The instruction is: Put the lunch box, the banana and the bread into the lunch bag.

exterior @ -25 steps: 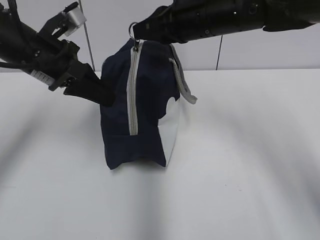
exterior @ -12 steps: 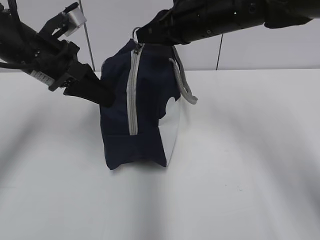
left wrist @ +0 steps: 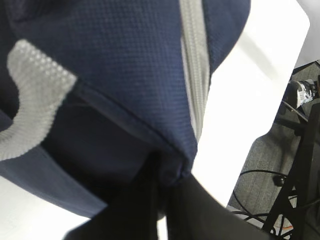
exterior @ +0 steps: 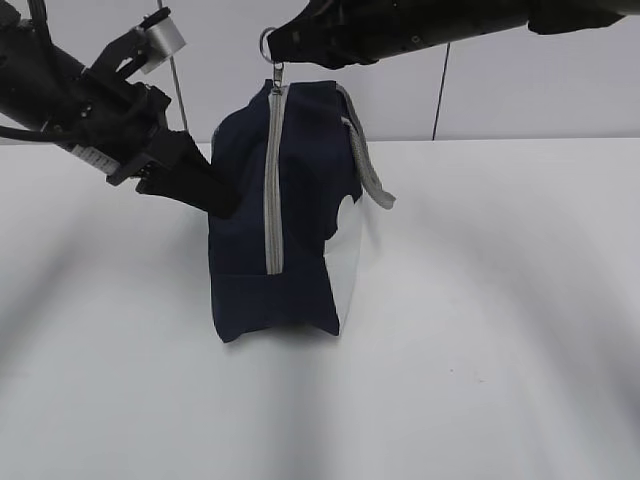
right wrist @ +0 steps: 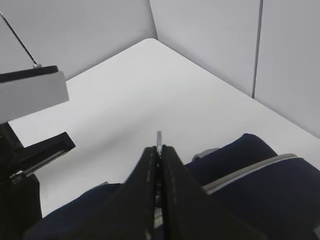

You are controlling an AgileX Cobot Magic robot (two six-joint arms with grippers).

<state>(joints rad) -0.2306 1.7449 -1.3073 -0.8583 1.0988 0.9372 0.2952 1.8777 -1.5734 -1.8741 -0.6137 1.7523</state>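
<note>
table (exterior: 500, 300): white | wall panels (exterior: 540, 80): grey, behind table

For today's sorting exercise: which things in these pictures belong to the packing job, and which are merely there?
Part of the job:
- lunch bag, zipped shut
- ring pull, pinched by the right hand
- left hand, gripping the bag's fabric

Merely there:
- table
- wall panels

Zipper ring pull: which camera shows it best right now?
The exterior view: the ring pull hangs clear at the right claw. The right wrist view shows only a sliver above the shut claw; the left wrist view misses it.
</note>
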